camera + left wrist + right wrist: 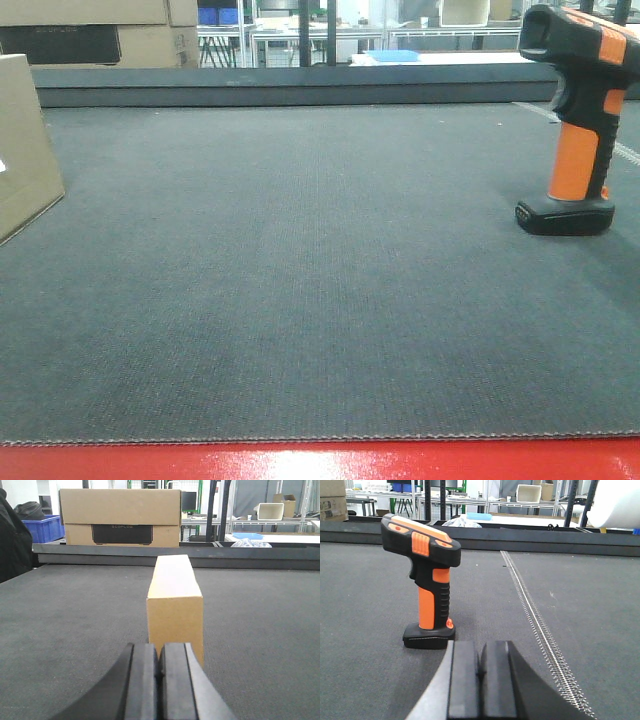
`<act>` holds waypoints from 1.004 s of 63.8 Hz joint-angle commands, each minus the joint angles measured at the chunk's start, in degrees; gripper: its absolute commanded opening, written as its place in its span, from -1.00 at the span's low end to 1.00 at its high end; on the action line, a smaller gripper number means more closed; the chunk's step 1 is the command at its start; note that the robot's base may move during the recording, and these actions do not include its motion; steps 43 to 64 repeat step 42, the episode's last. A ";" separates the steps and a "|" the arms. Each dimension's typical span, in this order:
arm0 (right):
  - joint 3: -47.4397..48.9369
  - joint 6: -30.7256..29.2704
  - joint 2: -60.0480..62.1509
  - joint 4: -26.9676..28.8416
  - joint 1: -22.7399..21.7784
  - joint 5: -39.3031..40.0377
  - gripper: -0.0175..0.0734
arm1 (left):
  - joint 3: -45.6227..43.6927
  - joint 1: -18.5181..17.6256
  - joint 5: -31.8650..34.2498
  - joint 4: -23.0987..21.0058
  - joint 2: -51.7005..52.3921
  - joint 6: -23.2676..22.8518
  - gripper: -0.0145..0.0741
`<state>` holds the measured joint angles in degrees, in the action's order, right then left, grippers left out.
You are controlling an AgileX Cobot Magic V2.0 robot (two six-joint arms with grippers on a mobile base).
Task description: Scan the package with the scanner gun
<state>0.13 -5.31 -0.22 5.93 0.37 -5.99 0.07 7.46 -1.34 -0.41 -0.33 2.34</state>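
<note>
I am seeing my left gripper [159, 677] sitting with its pads pressed together on nothing. The package [175, 611] is standing on the dark mat [320, 300] just ahead of it, narrow end facing me. My right gripper [480, 680] is likewise closed and empty, and the scanner gun [426, 580] is standing upright on its base just ahead, slightly left.

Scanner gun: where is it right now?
The scanner gun stands upright on the grey mat's right side in the front view, just ahead of the shut right hand.
</note>
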 commanded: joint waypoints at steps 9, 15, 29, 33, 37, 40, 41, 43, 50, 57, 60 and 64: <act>-0.13 -0.25 0.22 -0.15 -0.12 1.34 -0.97 | -0.07 0.17 1.02 -0.29 0.33 -0.30 -0.92; -0.13 -0.25 0.22 -0.15 -0.12 1.34 -0.97 | -0.07 0.17 1.02 -0.29 0.33 -0.30 -0.92; -0.13 -0.25 0.22 -0.15 -0.12 1.34 -0.97 | -0.07 0.17 1.02 -0.29 0.33 -0.30 -0.92; -0.13 -0.25 0.22 -0.15 -0.12 1.34 -0.97 | -0.07 0.17 1.02 -0.29 0.33 -0.30 -0.92; -0.13 -0.25 0.22 -0.15 -0.12 1.34 -0.97 | -0.07 0.17 1.02 -0.29 0.33 -0.30 -0.92; -0.13 -0.25 0.22 -0.15 -0.12 1.34 -0.97 | -0.07 0.17 1.02 -0.29 0.33 -0.30 -0.92; -0.13 -0.25 0.22 -0.15 -0.12 1.34 -0.97 | -0.07 0.17 1.02 -0.29 0.33 -0.30 -0.92; -0.13 -0.25 0.22 -0.15 -0.12 1.34 -0.97 | -0.07 0.17 1.02 -0.29 0.33 -0.30 -0.92; -0.13 -0.25 0.22 -0.15 -0.12 1.34 -0.97 | -0.07 0.17 1.02 -0.29 0.33 -0.30 -0.92; -0.13 -0.25 0.22 -0.15 -0.12 1.34 -0.97 | -0.07 0.17 1.02 -0.29 0.33 -0.30 -0.92; -0.13 -0.25 0.22 -0.15 -0.12 1.34 -0.97 | -0.07 0.17 1.02 -0.29 0.33 -0.30 -0.92; -0.13 -0.25 0.22 -0.15 -0.12 1.34 -0.97 | -0.07 0.17 1.02 -0.29 0.33 -0.30 -0.92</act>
